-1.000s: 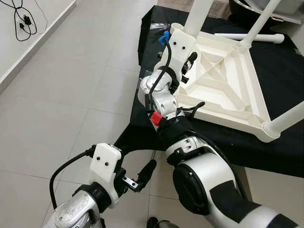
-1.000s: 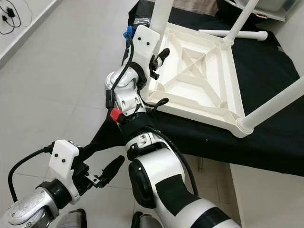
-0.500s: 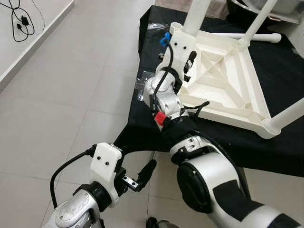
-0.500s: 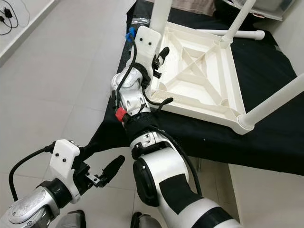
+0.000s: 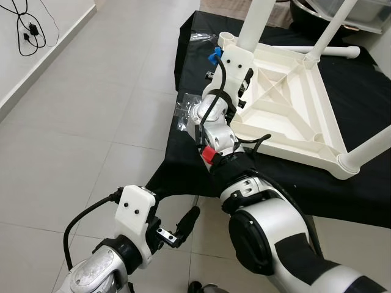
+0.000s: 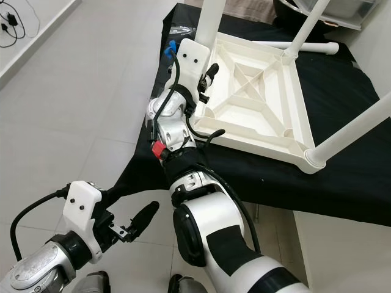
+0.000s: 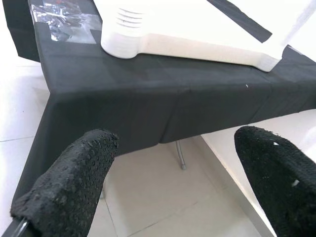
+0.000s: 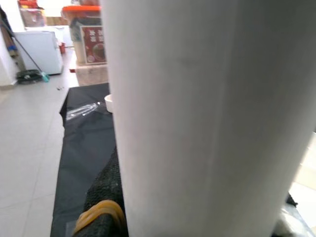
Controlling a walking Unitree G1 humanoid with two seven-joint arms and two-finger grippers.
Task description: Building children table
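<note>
Black cloth [image 5: 305, 183] carries the upturned white table [image 6: 256, 104], whose upright leg [image 6: 209, 21] stands directly before the right gripper [image 6: 206, 78], finger spacing unclear, while the spread left gripper [image 5: 180, 227] hangs well below.

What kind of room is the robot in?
Probably a room in a home: pale floor tiles, a white fridge further back, and an upside-down white table on a black cloth.
</note>
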